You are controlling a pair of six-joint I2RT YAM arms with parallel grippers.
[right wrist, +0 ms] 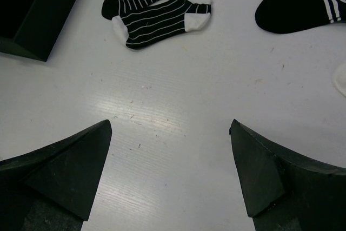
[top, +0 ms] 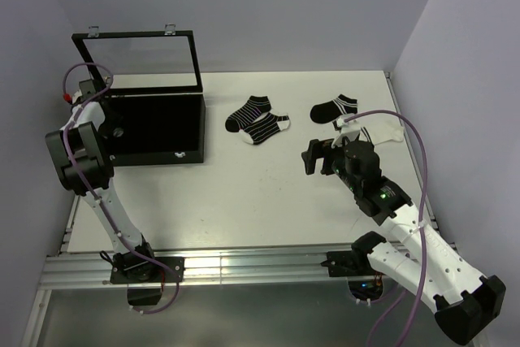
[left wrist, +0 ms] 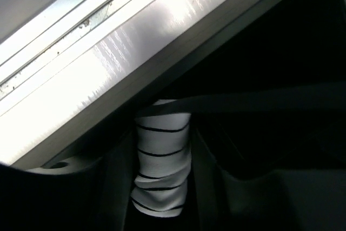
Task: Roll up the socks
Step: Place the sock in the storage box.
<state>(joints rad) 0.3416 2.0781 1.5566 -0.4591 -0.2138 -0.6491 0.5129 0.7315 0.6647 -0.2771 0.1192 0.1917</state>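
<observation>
Tabletop (top: 260, 193) bears flat striped socks (top: 257, 119); left claw (left wrist: 162, 187) clamps a rolled sock (left wrist: 161, 155); right claw (right wrist: 170, 133) gapes.

Bare table (top: 244, 201) open under right jaws, striped socks (right wrist: 154, 12) ahead, black box (top: 158, 129) walls crowding left jaws and rolled sock (left wrist: 161, 160)

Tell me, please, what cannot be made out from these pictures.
- Black box interior: top view, dark, left arm overhangs it; contents unreadable.
- White sock: top view, right arm overlaps part; right wrist view, right edge cuts it off.
- Rolled sock: left wrist view, box interior around it too dark to read.
</observation>
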